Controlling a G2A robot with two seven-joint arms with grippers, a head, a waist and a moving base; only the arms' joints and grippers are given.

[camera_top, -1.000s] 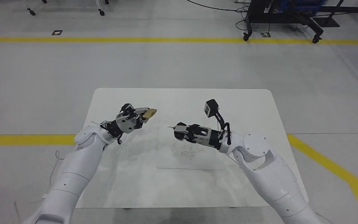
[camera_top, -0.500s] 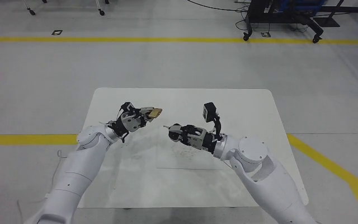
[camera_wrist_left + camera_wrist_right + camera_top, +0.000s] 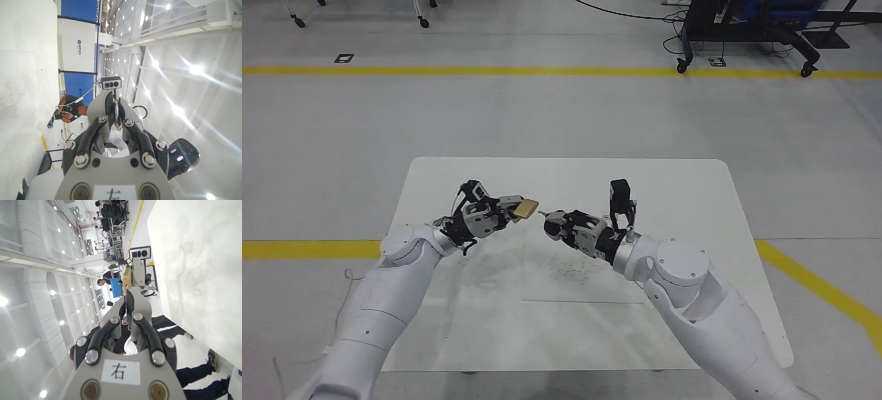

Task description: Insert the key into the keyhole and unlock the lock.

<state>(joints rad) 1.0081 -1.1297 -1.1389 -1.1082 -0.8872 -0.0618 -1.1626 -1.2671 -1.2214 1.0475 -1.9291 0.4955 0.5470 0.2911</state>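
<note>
**A:** Where is the lock?

**B:** The small brass padlock [image 3: 526, 209] hangs above the white tabletop [image 3: 692, 190], just left of centre in the top view. The left gripper [image 3: 508, 208] pinches it by its silver steel shackle [image 3: 116, 115], and the body points toward the right of the frame.

**A:** And the key?

**B:** The thin metal key [image 3: 125, 302] is clamped edge-on between the pads of the right gripper [image 3: 553, 222]. That gripper sits just right of the padlock in the top view, very near it.

**A:** How do they line up?

**B:** In the right wrist view the blade's long axis runs up the frame, straight at the keyhole [image 3: 127, 286] in the padlock's end face at mid-frame. The tip is just short of the slot. It hasn't gone in yet.

**A:** What does the next move need?

**B:** I'd say a short push along the blade's own axis by the right arm, with the left holding firm, then a twist. If the blade is off-axis, I'd expect the tip to catch on the brass face.
</note>
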